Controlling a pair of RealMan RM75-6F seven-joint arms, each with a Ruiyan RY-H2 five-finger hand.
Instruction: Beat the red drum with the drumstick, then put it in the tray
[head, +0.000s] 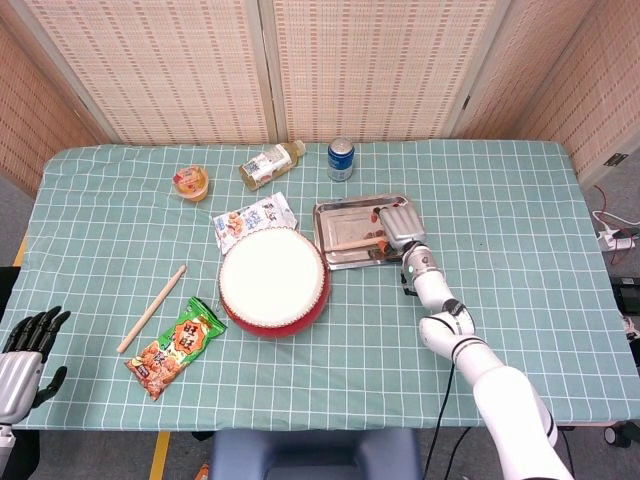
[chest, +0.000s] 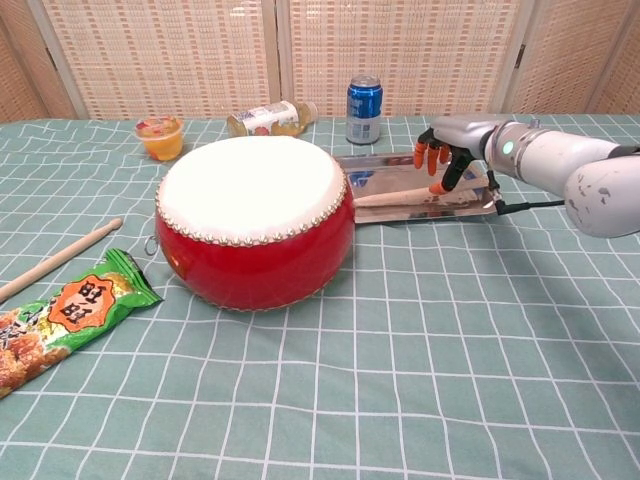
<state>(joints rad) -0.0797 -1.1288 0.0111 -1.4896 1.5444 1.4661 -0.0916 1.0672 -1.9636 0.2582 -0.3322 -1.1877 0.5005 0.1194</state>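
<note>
Green checked cloth covers the table (head: 520, 200) where our right hand (chest: 447, 150) hovers over the metal tray (head: 335, 258), its orange-tipped fingers (chest: 433, 157) spread and pointing down, holding nothing that we can see. Below them the drumstick (chest: 400, 197) lies in the tray, its tip toward the red drum (chest: 255, 220) just beside the tray's near-left edge. We judge the placing nearly done; the risk now is a trailing finger catching the stick on the way up and flicking it over the shallow rim. Farther out sit a blue soda can (head: 341, 159), a tipped drink bottle (head: 270, 164), a jelly cup (head: 192, 182), two snack packets, and a second drumstick (head: 152, 308). Our left hand (head: 25, 350) rests, fingers loosely apart, over the table's corner.
</note>
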